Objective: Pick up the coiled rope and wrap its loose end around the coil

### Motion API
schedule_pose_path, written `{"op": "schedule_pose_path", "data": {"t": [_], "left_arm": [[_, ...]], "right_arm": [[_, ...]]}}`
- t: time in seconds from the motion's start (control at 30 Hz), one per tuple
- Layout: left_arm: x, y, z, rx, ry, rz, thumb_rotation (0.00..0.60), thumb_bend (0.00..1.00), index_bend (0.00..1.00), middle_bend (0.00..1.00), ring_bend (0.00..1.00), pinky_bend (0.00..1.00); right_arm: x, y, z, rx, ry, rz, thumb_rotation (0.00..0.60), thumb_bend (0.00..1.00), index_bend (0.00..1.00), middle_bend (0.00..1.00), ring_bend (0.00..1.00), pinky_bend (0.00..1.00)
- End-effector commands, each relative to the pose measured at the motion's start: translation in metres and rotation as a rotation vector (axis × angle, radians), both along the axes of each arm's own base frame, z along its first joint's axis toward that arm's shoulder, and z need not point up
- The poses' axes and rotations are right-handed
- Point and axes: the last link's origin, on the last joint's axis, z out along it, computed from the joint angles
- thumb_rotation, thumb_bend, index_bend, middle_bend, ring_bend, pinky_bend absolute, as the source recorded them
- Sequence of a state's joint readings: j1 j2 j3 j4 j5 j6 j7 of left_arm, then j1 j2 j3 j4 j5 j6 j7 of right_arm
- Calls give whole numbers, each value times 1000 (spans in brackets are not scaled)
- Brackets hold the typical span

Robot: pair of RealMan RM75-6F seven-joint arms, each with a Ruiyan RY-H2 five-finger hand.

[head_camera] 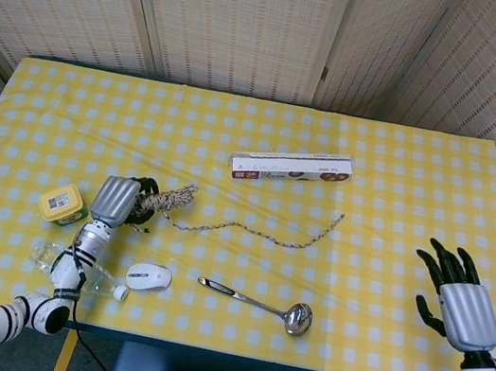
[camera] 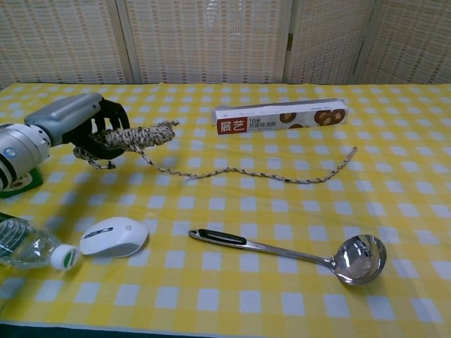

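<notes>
The coiled rope (head_camera: 169, 198) (camera: 134, 136), speckled black and white, is gripped at its left end by my left hand (head_camera: 120, 201) (camera: 81, 121) and looks lifted slightly off the yellow checked table (head_camera: 402, 184). Its loose end (head_camera: 263, 233) (camera: 282, 174) trails to the right in a wavy line on the cloth, ending near the table's middle. My right hand (head_camera: 455, 289) hovers near the table's right front edge, fingers spread and holding nothing; the chest view does not show it.
A long box of wrap (head_camera: 291, 167) (camera: 280, 118) lies behind the rope. A metal ladle (head_camera: 256, 302) (camera: 296, 251) lies near the front middle; a white mouse (head_camera: 148, 276) (camera: 113, 236), a clear bottle (head_camera: 70, 268) (camera: 28, 248) and a yellow tub (head_camera: 63, 204) sit near the front left.
</notes>
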State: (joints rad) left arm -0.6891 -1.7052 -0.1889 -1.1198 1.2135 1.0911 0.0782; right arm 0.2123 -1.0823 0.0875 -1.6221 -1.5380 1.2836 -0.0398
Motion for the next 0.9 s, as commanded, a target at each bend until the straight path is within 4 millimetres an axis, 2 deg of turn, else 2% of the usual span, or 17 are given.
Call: {"op": "schedule_pose_path", "data": {"t": [0.03, 0.3, 0.43, 0.63, 0.9], "left_arm": [[6, -15, 9, -22, -18, -41, 600, 465, 641, 614, 585, 649], [16, -35, 15, -64, -36, -72, 600, 465, 641, 614, 585, 649], [18, -40, 16, -74, -31, -78, 600, 465, 641, 614, 584, 649], [17, -44, 15, -84, -32, -75, 600, 465, 641, 614, 585, 649], [16, -45, 12, -97, -19, -73, 600, 465, 641, 614, 585, 634]], "right_arm": [[23, -32, -27, 75, 13, 53, 600, 441, 261, 105, 133, 31], [58, -76, -78, 169, 58, 116, 600, 442, 350, 140, 140, 41], [65, -91, -101, 202, 89, 120, 600, 441, 371, 144, 140, 40], [64, -106, -131, 225, 118, 98, 600, 442, 411, 111, 87, 40], [60, -122, -159, 234, 114, 69, 600, 441, 440, 104, 74, 39]]}}
